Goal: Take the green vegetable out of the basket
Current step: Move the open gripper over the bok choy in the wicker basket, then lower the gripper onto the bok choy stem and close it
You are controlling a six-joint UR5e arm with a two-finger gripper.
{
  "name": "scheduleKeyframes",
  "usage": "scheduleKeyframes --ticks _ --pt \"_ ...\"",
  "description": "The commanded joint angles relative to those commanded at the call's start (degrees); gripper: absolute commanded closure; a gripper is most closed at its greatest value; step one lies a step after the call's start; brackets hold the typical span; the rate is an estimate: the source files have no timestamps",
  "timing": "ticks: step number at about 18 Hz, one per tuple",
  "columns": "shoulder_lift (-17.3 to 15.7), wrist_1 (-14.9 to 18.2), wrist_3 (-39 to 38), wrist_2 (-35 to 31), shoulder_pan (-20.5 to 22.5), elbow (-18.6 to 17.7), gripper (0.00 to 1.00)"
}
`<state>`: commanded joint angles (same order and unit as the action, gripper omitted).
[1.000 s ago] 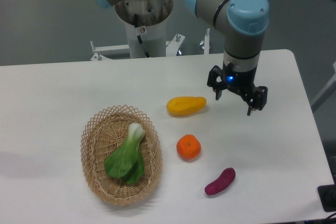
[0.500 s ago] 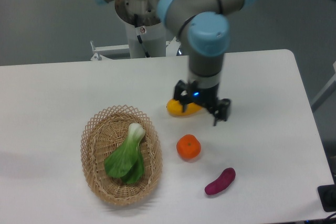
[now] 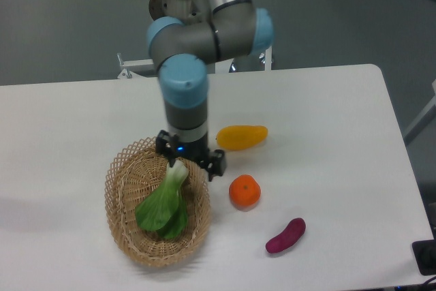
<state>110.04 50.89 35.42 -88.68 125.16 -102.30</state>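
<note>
The green vegetable (image 3: 163,204), a bok choy with dark-green leaves and a pale stem end, lies in the oval tan wicker basket (image 3: 122,195) at the front left of the table. My gripper (image 3: 191,161) hangs open over the basket's far right rim, right above the bok choy's pale stem end. Its fingers are spread wide and hold nothing. The arm reaches down from the base at the back.
A yellow fruit (image 3: 242,137) lies just right of the gripper. An orange (image 3: 244,191) sits right of the basket. A purple sweet potato (image 3: 285,236) lies at the front right. The robot base (image 3: 185,39) stands at the table's back edge.
My gripper has swept left across the table, from the right side past the yellow fruit, to above the basket's far rim. The produce has not moved.
</note>
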Motion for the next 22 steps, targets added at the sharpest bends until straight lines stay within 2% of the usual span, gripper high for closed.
scheduleKeyframes --ticks 10,19,20,22 --pt "4.31 -3.95 -0.27 -3.16 -2.29 -0.7 0.0" --pt "5.72 -4.31 -0.09 -3.95 -2.38 -0.7 0.0" --pt "5.8 -4.48 -0.09 -5.44 -2.38 -0.62 0.02" --pt "5.89 -4.84 0.17 -7.29 -2.46 -0.62 0.22"
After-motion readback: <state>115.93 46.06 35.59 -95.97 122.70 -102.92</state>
